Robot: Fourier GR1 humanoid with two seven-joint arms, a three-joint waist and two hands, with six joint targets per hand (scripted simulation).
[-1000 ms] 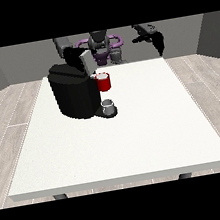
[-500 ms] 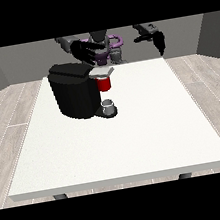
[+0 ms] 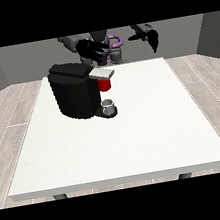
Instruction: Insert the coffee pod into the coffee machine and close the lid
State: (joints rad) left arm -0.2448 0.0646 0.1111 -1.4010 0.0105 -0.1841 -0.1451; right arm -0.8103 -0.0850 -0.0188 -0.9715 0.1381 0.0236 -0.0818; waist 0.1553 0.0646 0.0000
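Coffee machine (image 3: 75, 90), table's ten o'clock: lid looks down, task near done. Both hands (image 3: 91, 49) (image 3: 148, 36) aloft, fingers spread, empty.

Single raised front view across the white table (image 3: 138, 143), facing the robot (image 3: 102, 45)

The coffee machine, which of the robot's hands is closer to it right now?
Its right hand, the hand at the view's left, hangs just above and behind the coffee machine. The hand at the view's right is raised well off to the machine's side.
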